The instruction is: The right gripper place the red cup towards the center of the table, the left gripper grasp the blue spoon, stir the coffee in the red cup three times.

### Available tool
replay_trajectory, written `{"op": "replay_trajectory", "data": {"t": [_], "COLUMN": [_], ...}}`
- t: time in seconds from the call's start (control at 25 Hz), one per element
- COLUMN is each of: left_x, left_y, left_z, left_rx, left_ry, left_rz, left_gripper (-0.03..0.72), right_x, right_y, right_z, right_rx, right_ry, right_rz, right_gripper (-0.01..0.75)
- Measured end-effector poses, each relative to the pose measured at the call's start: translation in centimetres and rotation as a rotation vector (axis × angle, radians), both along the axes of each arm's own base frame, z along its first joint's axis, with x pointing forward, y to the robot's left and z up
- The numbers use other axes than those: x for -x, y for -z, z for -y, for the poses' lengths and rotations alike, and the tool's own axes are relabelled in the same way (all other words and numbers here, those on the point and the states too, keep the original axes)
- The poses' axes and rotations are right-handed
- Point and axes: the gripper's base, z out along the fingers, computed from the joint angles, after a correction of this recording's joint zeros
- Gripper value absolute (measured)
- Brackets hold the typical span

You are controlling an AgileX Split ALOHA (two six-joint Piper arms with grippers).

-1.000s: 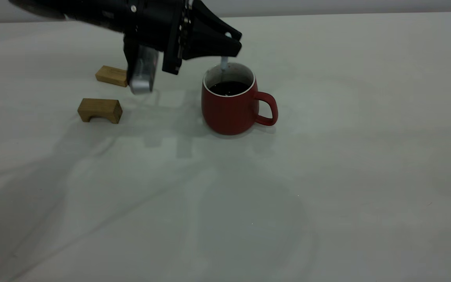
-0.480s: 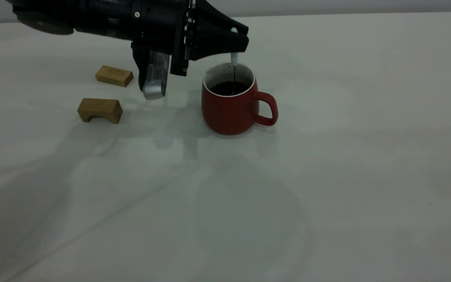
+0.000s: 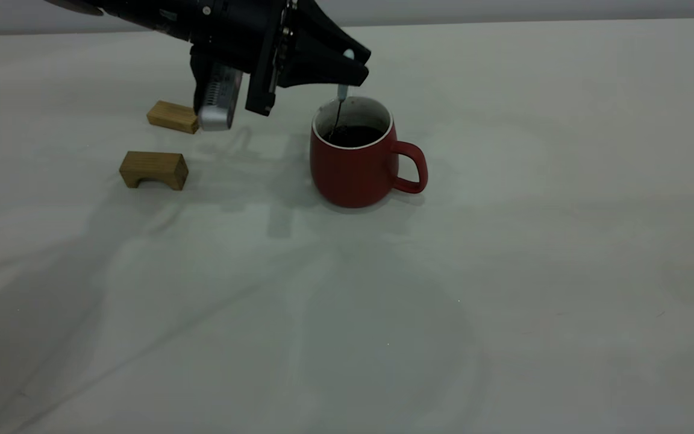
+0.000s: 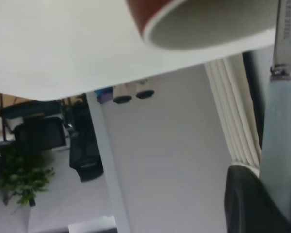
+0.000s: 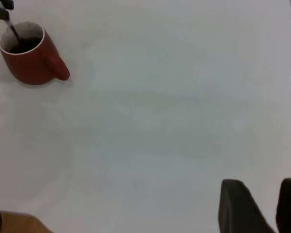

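Observation:
The red cup stands upright on the table, its handle toward the right, with dark coffee inside. My left gripper hovers just above the rim, shut on the pale handle of the blue spoon. The spoon's thin neck dips into the coffee near the cup's left inner wall, and its bowl is hidden. In the left wrist view the spoon handle runs from my left gripper toward the cup. My right gripper is mostly shut and far from the cup.
Two tan wooden blocks lie left of the cup: a flat one partly behind the left arm and an arched one nearer the front. The table's rounded corner is at the far right.
My left gripper swung the spoon to the right across the cup, then back to the left side of it. The cup has not moved.

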Motion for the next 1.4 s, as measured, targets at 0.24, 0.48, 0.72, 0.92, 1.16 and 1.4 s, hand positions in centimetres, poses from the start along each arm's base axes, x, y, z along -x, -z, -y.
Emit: {"op": "replay_trajectory", "data": {"t": [0.24, 0.48, 0.72, 0.92, 1.16, 1.4], "left_x": [0.5, 0.5, 0.8, 0.9, 0.9, 2.2], "left_y": [1.7, 2.2, 1.6, -2.8, -10.1, -20.1], "left_z": [0.3, 0.2, 0.0, -0.7, -1.9, -4.4], "left_rx": [0.095, 0.053, -0.005, -0.148, -0.305, -0.595], "left_ry": [0.014, 0.020, 0.115, 0.379, 0.641, 0.933], "left_rz": [-0.078, -0.062, 0.032, 0.219, 0.434, 0.935], "left_gripper": [0.166, 0.269, 0.395, 0.402, 0.402, 0.402], "right_x": [0.0, 0.0, 0.0, 0.0, 0.0, 0.0], "right_y": [0.0, 0.0, 0.0, 0.0, 0.0, 0.0], "right_z": [0.0, 0.0, 0.0, 0.0, 0.0, 0.0], "right_rx": [0.000, 0.000, 0.000, 0.001, 0.001, 0.001], "right_ry": [0.000, 0.000, 0.000, 0.000, 0.000, 0.000], "right_rz": [0.000, 0.000, 0.000, 0.000, 0.000, 0.000], "right_gripper": [0.237, 0.237, 0.237, 0.237, 0.237, 0.237]}}
